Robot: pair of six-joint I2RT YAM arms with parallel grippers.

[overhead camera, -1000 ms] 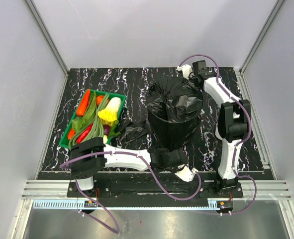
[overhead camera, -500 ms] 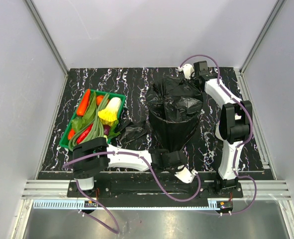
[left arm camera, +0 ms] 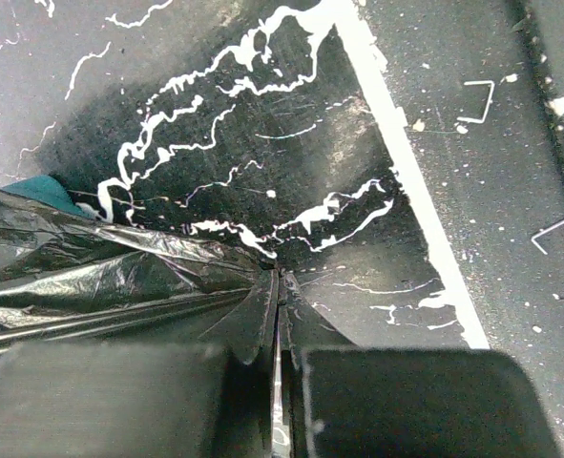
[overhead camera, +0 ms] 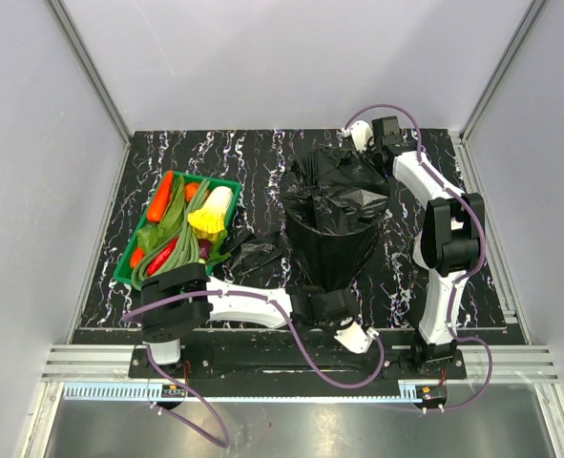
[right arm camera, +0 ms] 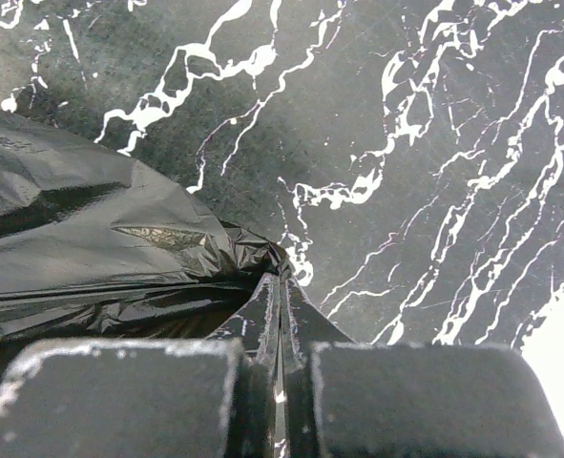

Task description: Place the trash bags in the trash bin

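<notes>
Black marble-patterned surface [overhead camera: 215,153] with white veining fills the floor of a grey-walled enclosure. Near its middle stands the trash bin, almost wholly covered by the large trash bag [overhead camera: 334,215], whose glossy black film is bunched over the top and hangs down the sides. Only a sliver of the teal trash bin [left arm camera: 38,189] shows, in the left wrist view, under the film's edge. The small folded trash bag [overhead camera: 255,253] lies on the surface between the bin and a green tray [overhead camera: 226,181] of vegetables at the left, just beside the tray's near right corner.

The left end effector [left arm camera: 277,358] sits at the bin's near side, close to the surface's near edge, its fingers pressed together on a pleat of the large bag's film. The right end effector [right arm camera: 280,353] is at the bin's far right side, likewise clamped on a fold of the same bag, the film pulled into taut creases toward it.
</notes>
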